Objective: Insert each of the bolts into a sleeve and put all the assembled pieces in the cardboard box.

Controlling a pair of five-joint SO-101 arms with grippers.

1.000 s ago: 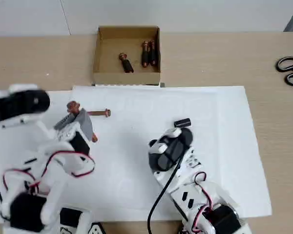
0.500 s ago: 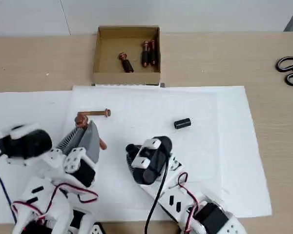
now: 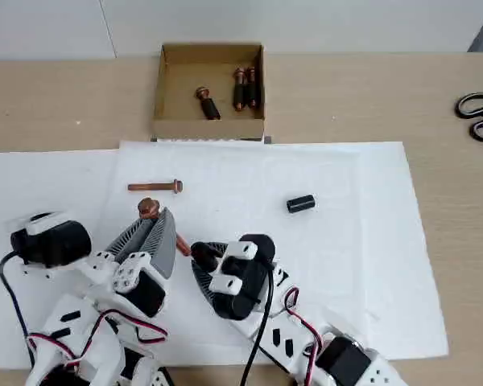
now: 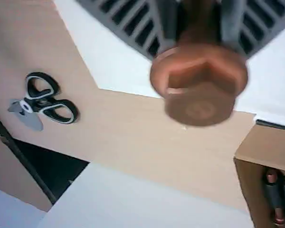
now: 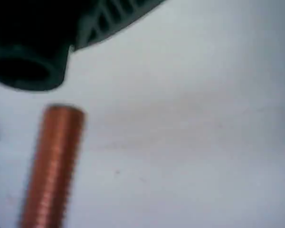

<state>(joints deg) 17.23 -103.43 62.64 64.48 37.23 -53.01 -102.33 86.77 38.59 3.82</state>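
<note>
My left gripper (image 3: 163, 231) is shut on a copper bolt (image 3: 149, 208), hex head toward the box and threaded tip (image 3: 182, 245) toward the right arm. In the left wrist view the bolt head (image 4: 199, 84) sticks out between the ribbed fingers (image 4: 118, 16). My right gripper (image 3: 204, 259) is shut on a black sleeve (image 5: 27, 64); its open bore faces the bolt's threaded end (image 5: 54, 159), close by but apart from it. A loose bolt (image 3: 154, 186) and a loose black sleeve (image 3: 300, 203) lie on the white paper. The cardboard box (image 3: 168, 84) holds three assembled pieces (image 3: 245, 87).
White paper (image 3: 346, 265) covers the near part of the wooden table. Scissors (image 3: 479, 115) lie at the far right edge, also visible as scissors (image 4: 43, 98) in the left wrist view. The box corner (image 4: 268, 149) appears there too.
Both arms have drawn back toward the table's near edge. The left brought its bolt down and rightward; the right swung left with its sleeve until the two ends nearly meet.
</note>
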